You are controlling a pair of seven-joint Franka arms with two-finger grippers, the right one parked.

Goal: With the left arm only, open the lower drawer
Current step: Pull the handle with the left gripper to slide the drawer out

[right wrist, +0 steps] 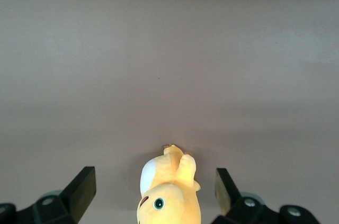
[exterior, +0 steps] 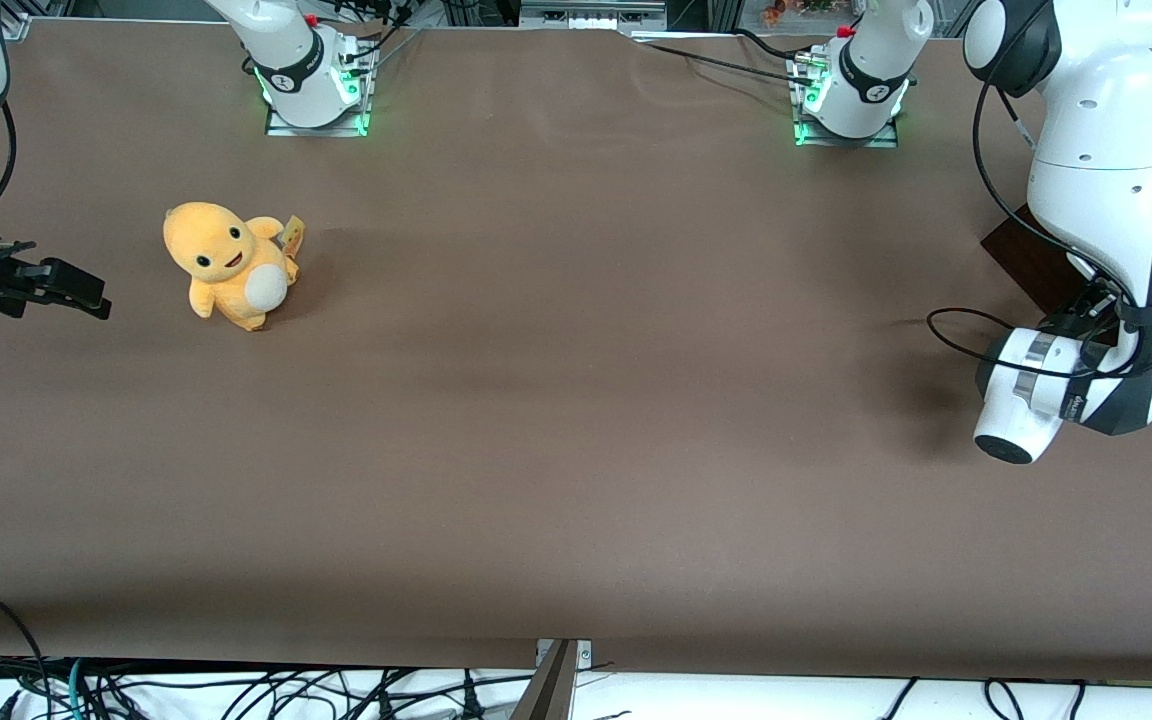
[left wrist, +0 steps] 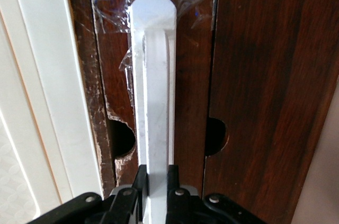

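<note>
The left arm (exterior: 1101, 200) is reaching down at the working arm's end of the table (exterior: 576, 400), its wrist bending low beside the dark cabinet (exterior: 1036, 262) that is peeking out at the table edge there. In the front view the arm is covering the gripper, so the wrist camera is telling the story.

And there it is: the gripper (left wrist: 157, 181) is sitting right on the white handle (left wrist: 153, 86) of the lower drawer (left wrist: 193, 75). The bar is running straight out from between the two black fingers (left wrist: 140, 179), one on each flank, both pressing against the bar's sides. The fingers are pinching the handle near one end, while its rounded other end is standing clear, away from the gripper.

The drawer's dark brown front is lying directly under the handle, with clear tape (left wrist: 114, 12) crinkling across the wood around the rounded end. A half-round notch (left wrist: 123, 139) is showing on either side of the bar. Another dark wood panel (left wrist: 270, 91) is sitting alongside the drawer front, and a cream strip (left wrist: 50, 86) is flanking it on the other edge.

Toward the parked arm's end, a yellow plush (exterior: 229, 265) is lying on the brown table, well apart from the action.
</note>
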